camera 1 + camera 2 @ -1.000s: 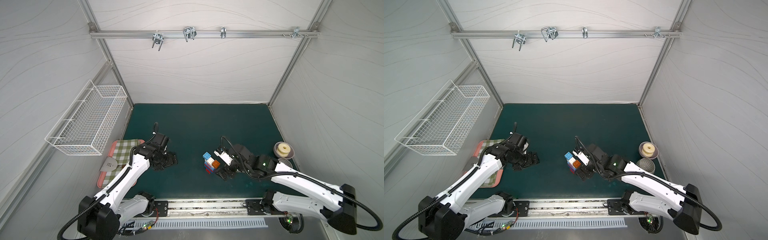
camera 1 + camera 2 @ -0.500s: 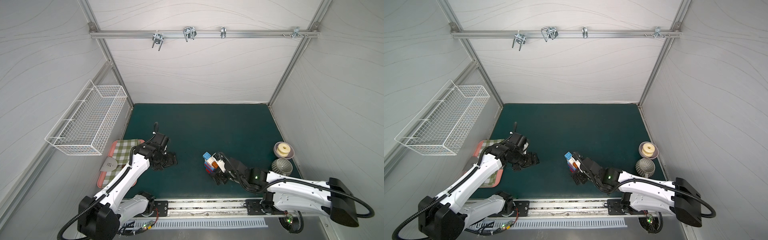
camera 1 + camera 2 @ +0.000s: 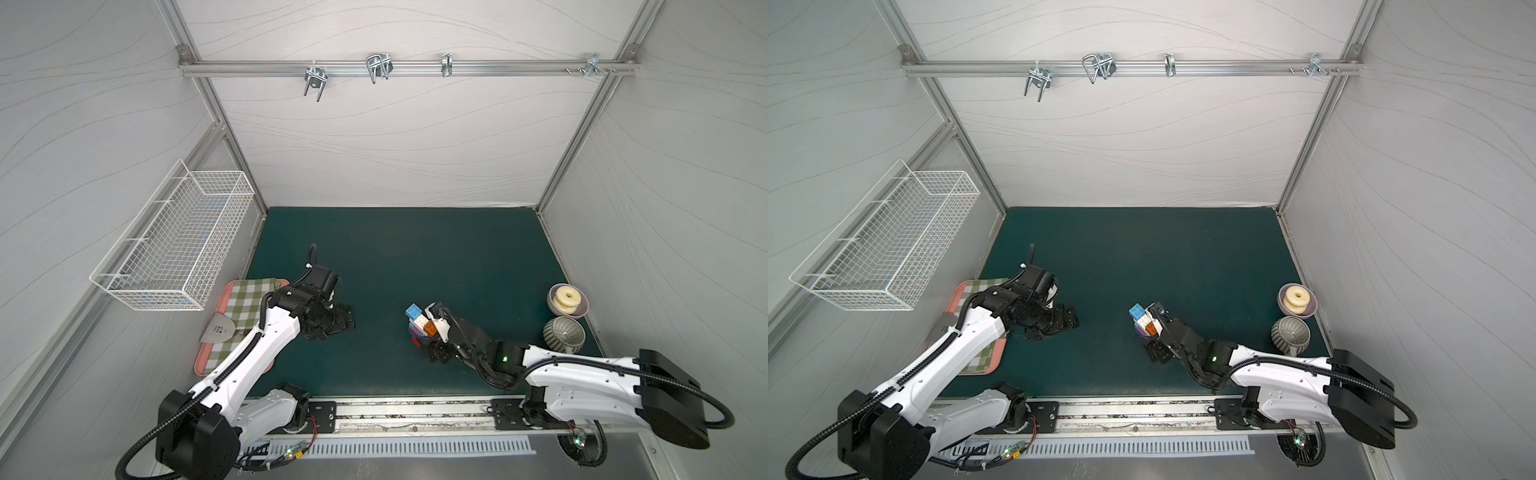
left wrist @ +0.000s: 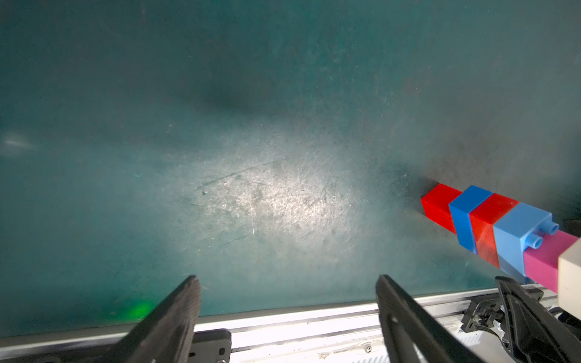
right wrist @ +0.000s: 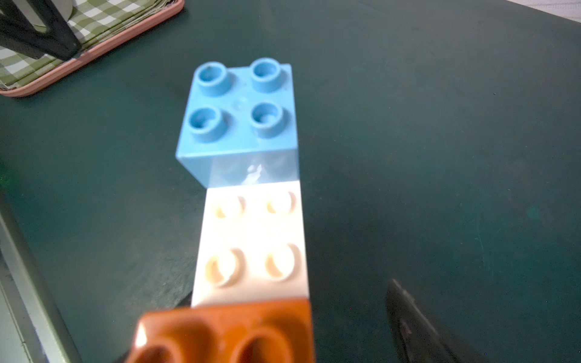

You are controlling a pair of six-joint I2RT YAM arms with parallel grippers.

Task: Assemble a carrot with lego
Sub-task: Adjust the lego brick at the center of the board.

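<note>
Green surface [image 3: 415, 257] in a white-walled booth, carrot [image 3: 419, 322] red tip down on it. Gaping, empty left claw [image 4: 286, 279]; right claw [image 3: 434, 332] spread around carrot, visible finger [image 5: 418, 327] clear of it.

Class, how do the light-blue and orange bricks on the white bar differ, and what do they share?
Colour: the light-blue brick is pale blue, the orange brick orange. Place: the light-blue brick tops the end of the white bar farther from the front rail, the orange brick the nearer end. Shared: both sit studs up on it.
</note>
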